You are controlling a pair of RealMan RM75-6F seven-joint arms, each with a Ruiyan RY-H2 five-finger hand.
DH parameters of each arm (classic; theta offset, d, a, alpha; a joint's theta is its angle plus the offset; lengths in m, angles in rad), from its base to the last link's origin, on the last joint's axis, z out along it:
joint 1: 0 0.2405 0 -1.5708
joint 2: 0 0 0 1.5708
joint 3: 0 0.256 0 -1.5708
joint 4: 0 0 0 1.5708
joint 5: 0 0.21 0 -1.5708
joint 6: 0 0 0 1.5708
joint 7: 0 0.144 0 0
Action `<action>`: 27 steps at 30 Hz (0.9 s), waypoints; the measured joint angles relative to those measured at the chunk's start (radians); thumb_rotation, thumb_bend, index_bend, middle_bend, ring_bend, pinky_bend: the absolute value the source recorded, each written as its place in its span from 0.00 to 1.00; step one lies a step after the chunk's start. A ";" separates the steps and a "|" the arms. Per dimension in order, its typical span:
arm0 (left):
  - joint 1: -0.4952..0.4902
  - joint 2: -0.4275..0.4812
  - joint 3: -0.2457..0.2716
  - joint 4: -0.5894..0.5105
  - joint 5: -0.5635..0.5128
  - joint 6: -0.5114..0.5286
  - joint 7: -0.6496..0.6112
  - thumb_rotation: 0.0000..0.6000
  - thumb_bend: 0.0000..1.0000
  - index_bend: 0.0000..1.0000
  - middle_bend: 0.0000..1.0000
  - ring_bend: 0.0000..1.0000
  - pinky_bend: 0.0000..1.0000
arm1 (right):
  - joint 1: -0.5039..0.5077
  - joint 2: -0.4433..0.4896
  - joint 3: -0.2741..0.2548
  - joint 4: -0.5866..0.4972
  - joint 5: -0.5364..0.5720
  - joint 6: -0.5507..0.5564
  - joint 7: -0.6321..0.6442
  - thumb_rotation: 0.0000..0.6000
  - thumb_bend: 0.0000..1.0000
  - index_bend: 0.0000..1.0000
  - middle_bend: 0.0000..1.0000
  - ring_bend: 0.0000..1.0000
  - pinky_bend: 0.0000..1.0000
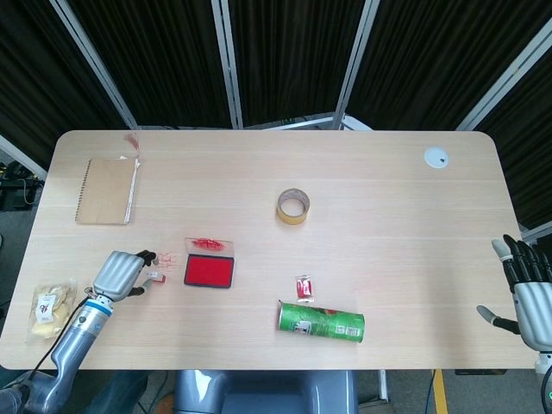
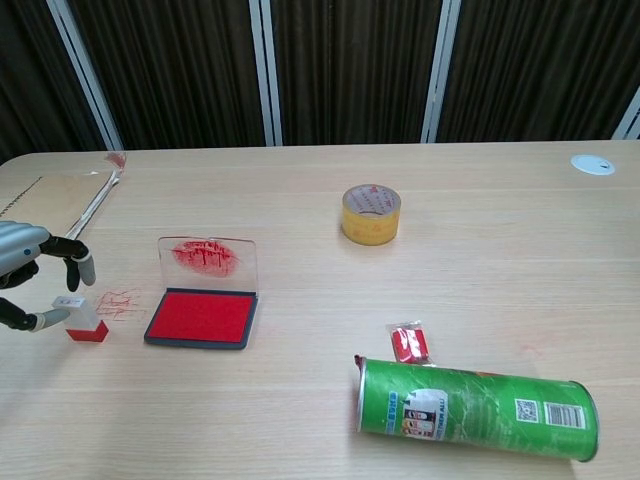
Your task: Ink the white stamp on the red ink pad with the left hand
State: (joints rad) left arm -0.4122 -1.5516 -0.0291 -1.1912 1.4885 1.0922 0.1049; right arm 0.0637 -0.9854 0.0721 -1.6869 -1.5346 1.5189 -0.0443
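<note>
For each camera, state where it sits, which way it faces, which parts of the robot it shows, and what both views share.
Head view: sits high above the near table edge and looks steeply down on the whole table; shows the left hand with its forearm, and the right hand over the table's right end.
Chest view: sits low at the near edge and looks across the tabletop toward the dark curtains; shows only the left hand.
Shared: white stamp, red ink pad, tape roll, green can.
</note>
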 measured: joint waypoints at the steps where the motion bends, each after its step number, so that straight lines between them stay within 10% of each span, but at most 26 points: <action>1: -0.002 -0.004 0.002 0.004 0.002 0.001 0.000 1.00 0.28 0.40 0.43 0.90 0.95 | 0.000 0.000 0.000 0.000 0.001 0.000 0.000 1.00 0.00 0.00 0.00 0.00 0.00; 27: -0.019 -0.031 0.017 0.048 -0.021 -0.016 0.022 1.00 0.32 0.50 0.51 0.90 0.94 | 0.005 -0.002 0.005 0.004 0.022 -0.016 -0.002 1.00 0.00 0.00 0.00 0.00 0.00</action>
State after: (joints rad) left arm -0.4310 -1.5822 -0.0124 -1.1429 1.4671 1.0762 0.1264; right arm 0.0692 -0.9875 0.0767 -1.6824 -1.5129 1.5030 -0.0467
